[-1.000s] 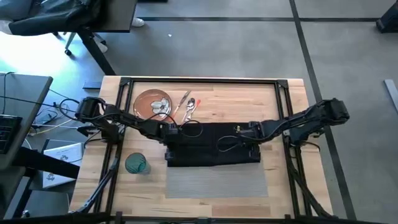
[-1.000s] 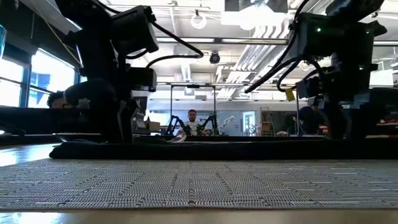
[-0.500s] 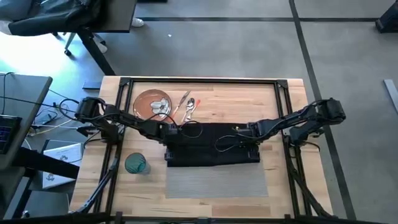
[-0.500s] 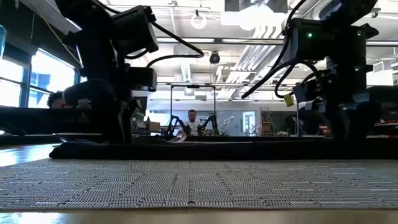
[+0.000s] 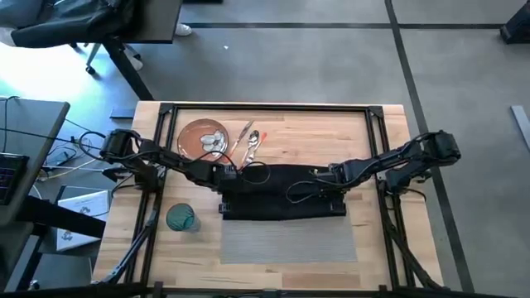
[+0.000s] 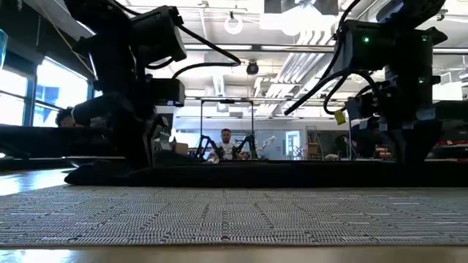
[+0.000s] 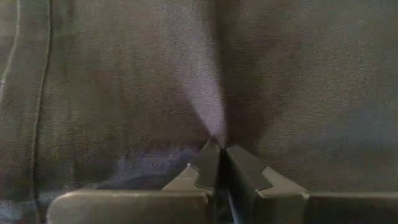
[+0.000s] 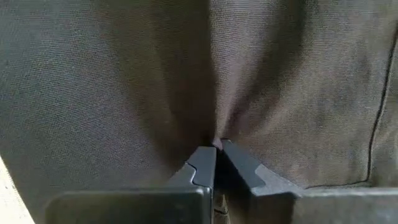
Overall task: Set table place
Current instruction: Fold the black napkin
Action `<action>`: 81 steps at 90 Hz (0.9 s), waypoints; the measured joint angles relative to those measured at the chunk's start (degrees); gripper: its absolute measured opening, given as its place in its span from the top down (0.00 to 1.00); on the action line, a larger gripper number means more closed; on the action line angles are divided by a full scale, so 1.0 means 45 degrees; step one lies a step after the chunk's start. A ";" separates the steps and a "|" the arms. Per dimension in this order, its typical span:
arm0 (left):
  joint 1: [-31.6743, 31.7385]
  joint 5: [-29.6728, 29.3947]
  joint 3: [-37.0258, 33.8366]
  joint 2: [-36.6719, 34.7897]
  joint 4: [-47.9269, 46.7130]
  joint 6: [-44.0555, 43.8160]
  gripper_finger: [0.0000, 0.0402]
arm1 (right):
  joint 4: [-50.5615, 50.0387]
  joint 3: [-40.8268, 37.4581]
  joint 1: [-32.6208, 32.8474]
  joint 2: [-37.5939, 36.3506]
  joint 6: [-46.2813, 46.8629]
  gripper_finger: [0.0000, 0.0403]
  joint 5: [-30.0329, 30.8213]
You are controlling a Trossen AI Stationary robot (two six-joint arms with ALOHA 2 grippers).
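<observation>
Since a second ago the right arm's elbow has drawn in a little toward the table's middle, and the black napkin [image 5: 281, 192] between the two arms looks slightly narrower from far edge to near edge; the left arm has hardly shifted.

From the 9 o'clock side of the table [image 5: 381, 257], the left arm reaches low across the wood, its left gripper [image 5: 225, 174] pressed down on the napkin's left end. In its wrist view the fingers [image 7: 208, 163] are clenched together with a fold of the black cloth pinched between them.

At about 11 o'clock sit the orange-brown plate [image 5: 202, 137] and, just beside it, the orange-handled cutlery [image 5: 251, 142]. The teal glass [image 5: 181, 218] stands near 8 o'clock, apart from the napkin.

The napkin lies across the far edge of the grey placemat [image 5: 290, 240], which stretches toward 6 o'clock.

From 3 o'clock the right arm comes in stretched low, its right gripper [image 5: 325, 175] down on the napkin's right end. Its fingers [image 8: 202, 163] are likewise closed tight, gripping a ridge of cloth.

A person [image 6: 226, 140] is visible far off in the room behind.
</observation>
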 joint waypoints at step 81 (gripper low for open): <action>-0.0743 -0.1117 0.2676 -0.3505 -0.4878 -0.1151 1.00 | -0.3289 0.1756 0.0761 -0.4789 0.1787 1.00 0.1898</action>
